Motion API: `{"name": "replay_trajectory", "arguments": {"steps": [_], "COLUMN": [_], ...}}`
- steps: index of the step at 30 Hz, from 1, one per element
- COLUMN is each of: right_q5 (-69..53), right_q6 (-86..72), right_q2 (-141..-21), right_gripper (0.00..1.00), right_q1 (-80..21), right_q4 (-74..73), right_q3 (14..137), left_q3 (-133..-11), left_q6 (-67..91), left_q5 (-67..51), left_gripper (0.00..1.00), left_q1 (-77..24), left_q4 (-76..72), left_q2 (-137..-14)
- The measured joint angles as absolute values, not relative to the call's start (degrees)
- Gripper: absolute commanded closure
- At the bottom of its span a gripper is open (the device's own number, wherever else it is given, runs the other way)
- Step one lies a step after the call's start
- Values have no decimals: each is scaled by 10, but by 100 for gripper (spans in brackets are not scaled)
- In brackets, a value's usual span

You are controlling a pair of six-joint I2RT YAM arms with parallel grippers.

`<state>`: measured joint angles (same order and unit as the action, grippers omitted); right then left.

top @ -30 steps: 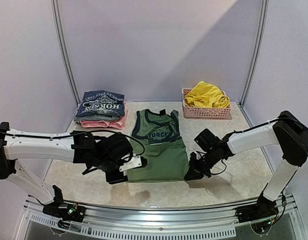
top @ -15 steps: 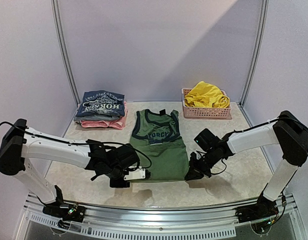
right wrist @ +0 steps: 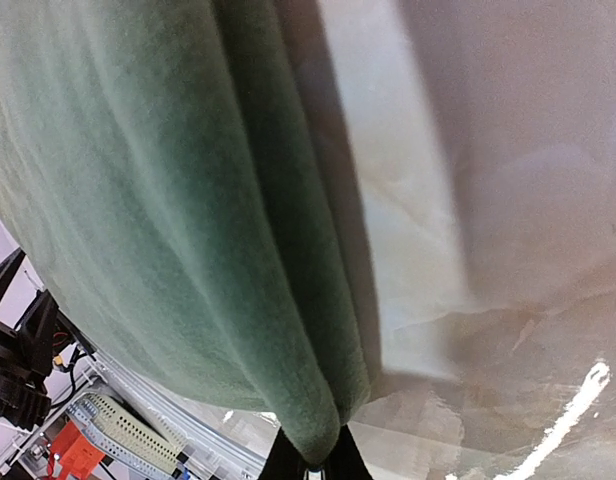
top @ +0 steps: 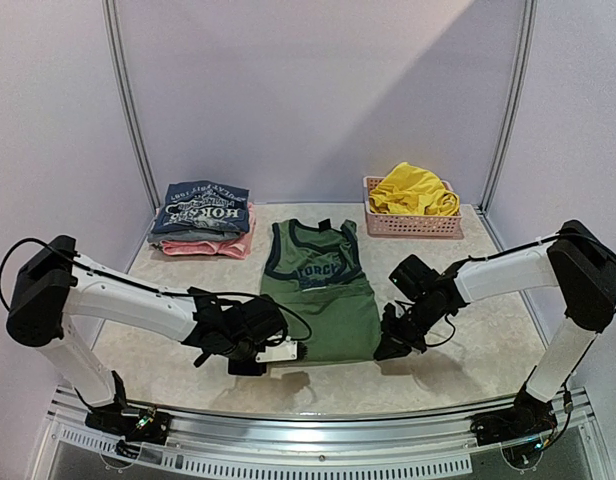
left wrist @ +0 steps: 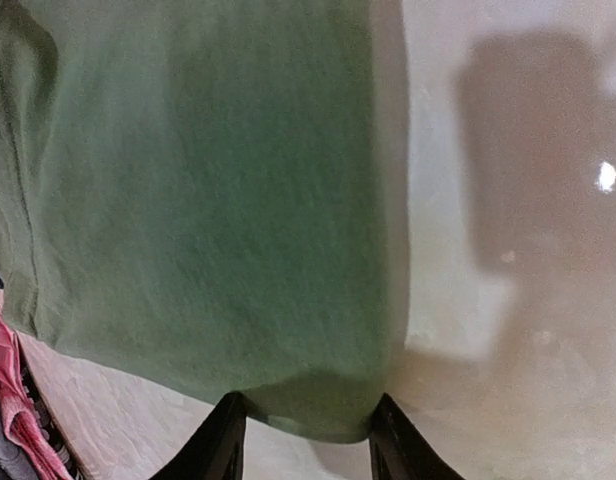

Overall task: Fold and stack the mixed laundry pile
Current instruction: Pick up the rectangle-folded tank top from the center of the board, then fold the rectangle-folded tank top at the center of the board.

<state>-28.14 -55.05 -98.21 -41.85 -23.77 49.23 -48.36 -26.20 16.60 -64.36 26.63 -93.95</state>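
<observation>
**Olive shirt flat mid-table, both grippers at its near hem**

Olive-green sleeveless shirt (top: 323,295) lies spread in the middle of the table (top: 468,340). Neck and dark-trimmed armholes point to the far edge, the hem to the near edge. Chest lettering faces up.

Left gripper (left wrist: 306,435): down at the shirt's near-left hem corner. Jaws are partway apart. The two dark fingers (left wrist: 226,445) straddle a small lobe of the hem, and cloth fills the gap between them. No clamped pinch shows in the left wrist view. Rest of the shirt runs flat away from the fingers, bare tabletop to one side.

Right gripper (right wrist: 308,465): at the near-right hem corner. Jaws are closed tight on the fabric edge. In the right wrist view a thick rolled fold of green cloth runs straight up out of the fingertips. The table surface shows beside it.

Both arms reach in low from the near corners, and the shirt's near edge spans the space between the two grippers.

Yellow shorts (top: 413,188) sit bunched in the pink basket (top: 413,224) at the far-right corner, well apart from the shirt. They are unfolded and heaped above the rim.

Folded stack (top: 201,218) sits at the far-left corner, a dark blue printed top over grey and pink layers. It is near the shirt's left shoulder but not touching it.
</observation>
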Motion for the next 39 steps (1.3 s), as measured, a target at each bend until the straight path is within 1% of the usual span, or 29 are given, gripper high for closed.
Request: {"name": "replay_trajectory", "arguments": {"steps": [6, 9, 10, 11, 20, 27, 31, 39], "right_q5": [-276, -275, -275, -275, -275, -276, -279, -300], "right_q6": [-543, -538, -537, -536, -524, -513, -509, -509], "right_q2": [-982, -982, -982, -982, -982, -958, -929, -864], "right_gripper": [100, 100, 100, 100, 100, 100, 100, 100], "right_q1": [-415, -415, -415, -415, -411, -411, -411, -414], "right_q4": [-256, -262, -265, -267, -289, -319, -337, -386], "right_q3": [499, 501, 502, 503, 514, 514, 510, 493], "left_q3": [-484, -484, -484, -484, -493, -506, -521, -555], "left_q6": [-269, -272, -274, -272, -262, -225, -193, -106], "left_q5": [179, 187, 187, 187, 184, 175, 175, 195], "left_gripper": [76, 90, 97, 100, 100, 100, 100, 100], "left_q1": [-643, -643, -642, -642, -642, -657, -686, -778], "left_q4": [238, 228, 226, 225, 242, 287, 318, 382], "left_q2": [-952, -959, -961, -962, -962, -921, -900, -884]}}
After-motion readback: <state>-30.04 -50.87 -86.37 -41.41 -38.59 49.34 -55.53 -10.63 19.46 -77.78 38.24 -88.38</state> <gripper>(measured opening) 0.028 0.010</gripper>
